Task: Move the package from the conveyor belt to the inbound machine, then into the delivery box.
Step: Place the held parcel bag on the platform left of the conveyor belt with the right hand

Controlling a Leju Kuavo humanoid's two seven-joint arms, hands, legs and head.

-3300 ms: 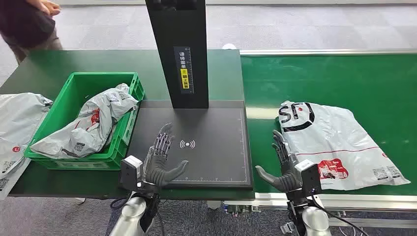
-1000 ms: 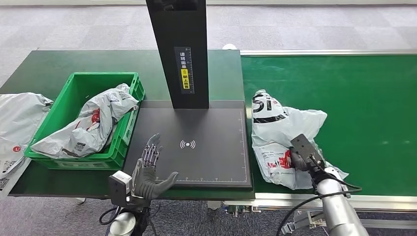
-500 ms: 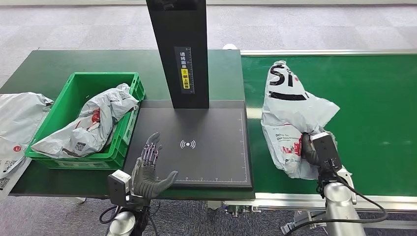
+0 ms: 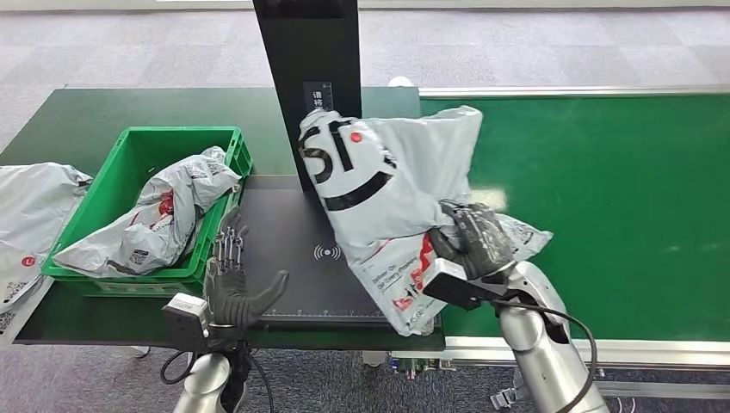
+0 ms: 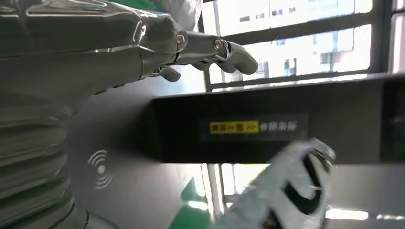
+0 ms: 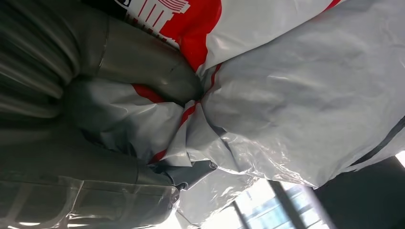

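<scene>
While the right hand grips the grey package above the inbound machine, the left hand hovers open-fingered and empty.

The right hand grips a bunched fold of the grey plastic mailer bag. Its thick grey thumb presses into the crumpled film beside red printed markings; the bag's wrinkles radiate from the grasp.
</scene>
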